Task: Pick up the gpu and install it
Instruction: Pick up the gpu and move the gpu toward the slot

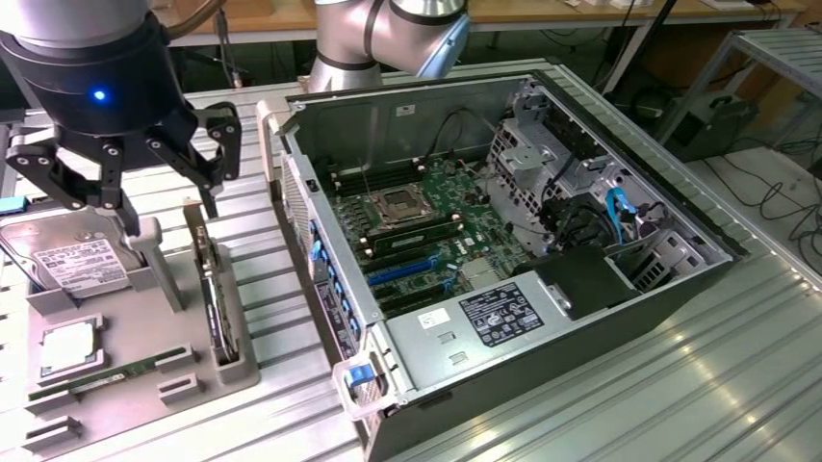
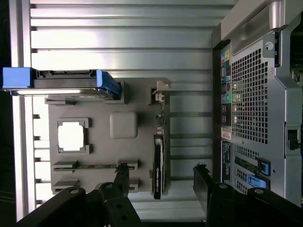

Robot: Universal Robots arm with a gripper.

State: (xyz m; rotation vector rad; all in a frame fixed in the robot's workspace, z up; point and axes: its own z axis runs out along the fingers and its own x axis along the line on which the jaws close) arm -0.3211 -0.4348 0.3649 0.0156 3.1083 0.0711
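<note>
The gpu point(image 1: 214, 289) stands on its edge in a slot of the grey parts tray point(image 1: 141, 395), on the exterior view's left. It is a thin black card with a silver bracket at its far end. My gripper point(image 1: 167, 214) hangs open high above the tray, with its fingers apart and nothing between them. In the wrist view the gpu point(image 2: 159, 158) appears edge-on, running lengthwise between my two black fingertips point(image 2: 121, 176), which are still above it. The open computer case point(image 1: 514, 241) lies beside the tray, with its motherboard point(image 1: 424, 226) and blue expansion slots point(image 1: 404, 271) exposed.
On the tray are a silver hard drive point(image 1: 77, 262), a processor chip point(image 1: 71, 348) and a green memory stick point(image 1: 115, 371). The perforated rear of the case point(image 2: 253, 94) stands close beside the gpu. Ribbed metal table point(image 1: 668, 385) surrounds everything.
</note>
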